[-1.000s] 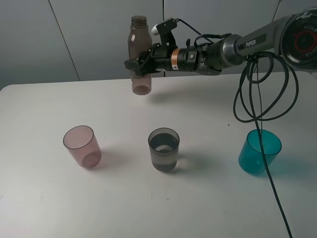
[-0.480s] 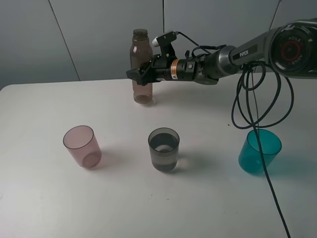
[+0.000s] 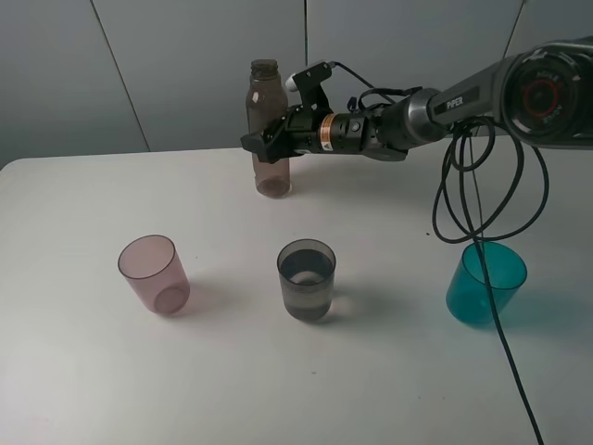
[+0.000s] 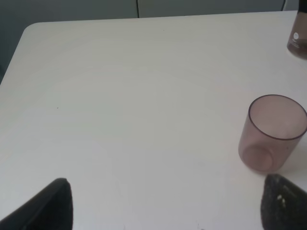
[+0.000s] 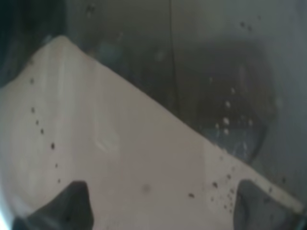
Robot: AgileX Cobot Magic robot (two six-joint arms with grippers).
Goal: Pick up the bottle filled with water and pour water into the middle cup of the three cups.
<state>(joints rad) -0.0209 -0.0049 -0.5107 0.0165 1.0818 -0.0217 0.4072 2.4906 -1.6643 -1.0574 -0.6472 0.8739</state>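
The smoky brown-grey bottle (image 3: 269,130) stands upright and capless on the white table (image 3: 83,195) at the back centre. My right gripper (image 3: 271,141) reaches in from the right and is shut on the bottle's middle. The right wrist view is filled by the bottle's wall (image 5: 225,105) with droplets on it. The pink cup (image 3: 154,273), the smoky grey middle cup (image 3: 307,279) and the teal cup (image 3: 486,283) stand in a row nearer the front. The grey cup looks partly filled. My left gripper (image 4: 163,211) is open over bare table near the pink cup (image 4: 274,133).
A black cable (image 3: 482,213) loops down from the right arm and hangs across the teal cup to the table's front edge. A grey wall (image 3: 185,65) stands close behind the table. The bottle's base (image 4: 298,40) shows in the left wrist view.
My right gripper has lowered the bottle from the air onto the table at the back and shifted slightly to the right. The cups and the left arm have not moved.
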